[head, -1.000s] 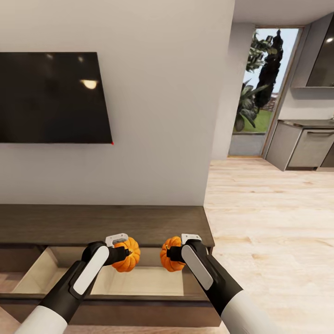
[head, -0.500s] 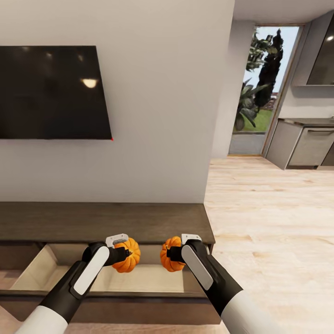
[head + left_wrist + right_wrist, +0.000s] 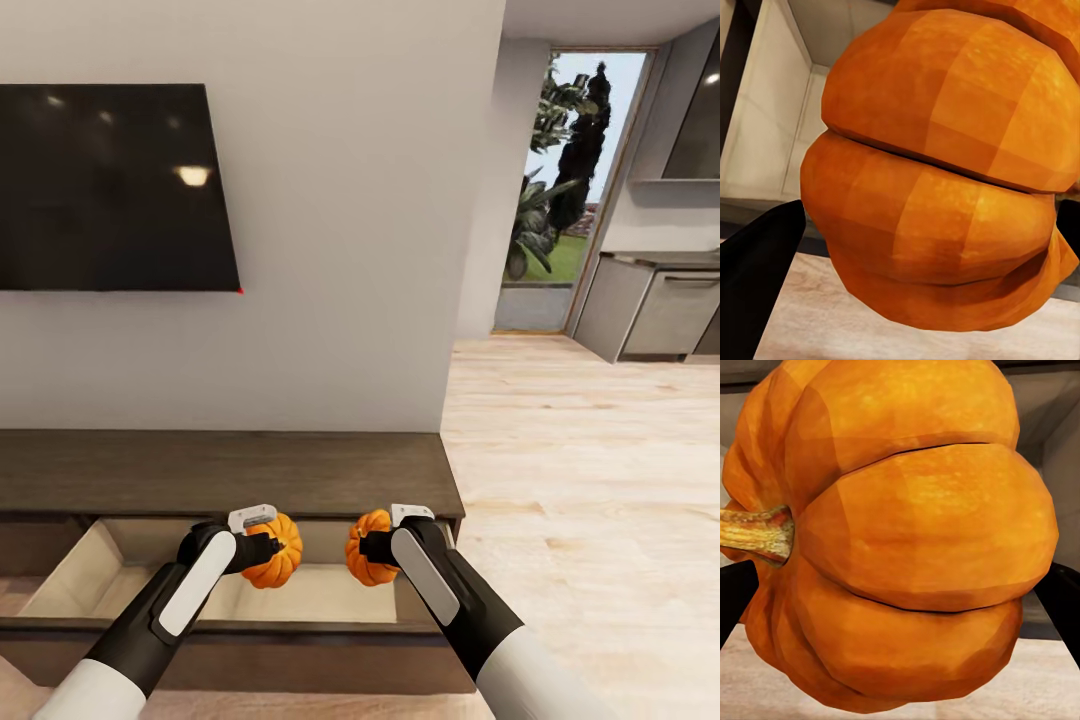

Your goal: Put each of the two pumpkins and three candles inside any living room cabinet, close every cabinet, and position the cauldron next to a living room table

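With the long low dark-brown wooden cabinet (image 3: 230, 472) as reference: white wall rises directly behind it, large black flat TV screen (image 3: 115, 188) mounted on that wall above the cabinet's left half. Light wood plank floor (image 3: 590, 470) runs off past the cabinet's right end toward a glass garden door (image 3: 565, 190) and grey kitchen units (image 3: 655, 315). Cabinet's pull-out compartment (image 3: 90, 580) is drawn open at the front, pale beige inside. Both arms reach over that open compartment. Left gripper (image 3: 272, 548) clamped on a small bright-orange ribbed pumpkin (image 3: 274, 550), held above the compartment's middle; left wrist view has the pumpkin (image 3: 945, 172) between dark fingers (image 3: 757, 277). Right gripper (image 3: 362, 548) clamped on the second orange ribbed pumpkin (image 3: 366, 548), above the compartment's right part, near the first, not touching; right wrist view shows its short tan stem (image 3: 757, 534) pointing sideways
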Controlling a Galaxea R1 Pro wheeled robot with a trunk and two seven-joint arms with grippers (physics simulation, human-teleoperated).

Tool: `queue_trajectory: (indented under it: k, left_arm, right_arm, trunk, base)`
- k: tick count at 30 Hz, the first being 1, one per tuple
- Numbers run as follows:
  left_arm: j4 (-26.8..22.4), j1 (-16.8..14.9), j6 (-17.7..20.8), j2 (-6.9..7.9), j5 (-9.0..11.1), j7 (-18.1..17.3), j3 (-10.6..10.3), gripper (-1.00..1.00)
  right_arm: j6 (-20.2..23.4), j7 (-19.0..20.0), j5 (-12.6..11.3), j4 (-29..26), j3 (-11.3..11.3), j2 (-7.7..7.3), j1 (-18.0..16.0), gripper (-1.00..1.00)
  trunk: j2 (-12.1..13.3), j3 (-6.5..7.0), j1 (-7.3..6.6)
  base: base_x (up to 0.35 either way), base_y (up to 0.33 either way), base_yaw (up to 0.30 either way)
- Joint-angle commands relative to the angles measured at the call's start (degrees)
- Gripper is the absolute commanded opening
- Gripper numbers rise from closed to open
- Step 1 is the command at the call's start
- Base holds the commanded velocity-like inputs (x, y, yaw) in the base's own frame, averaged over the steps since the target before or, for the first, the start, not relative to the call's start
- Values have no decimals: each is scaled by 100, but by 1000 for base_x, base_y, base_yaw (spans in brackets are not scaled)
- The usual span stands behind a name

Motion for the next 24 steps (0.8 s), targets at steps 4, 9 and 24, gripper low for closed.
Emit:
queue_trajectory:
  k: [4,9,24]
  left_arm:
    - [-14,-6,-3,7,53,66,-18,-100]
    - [-16,-6,-3,7,52,66,-18,-100]
    - [-25,-6,-3,7,52,66,-18,-100]
  right_arm:
    - [-4,1,-55,-6,11,-1,-6,-100]
    - [-5,49,-55,-6,11,-1,-6,-100]
    - [-5,55,-55,-6,11,-1,-6,-100]
  trunk:
    - [-165,-78,88]
    - [-366,-168,198]
    - [-967,-437,527]
  base:
    - [0,0,0]
    - [0,0,0]
    - [0,0,0]
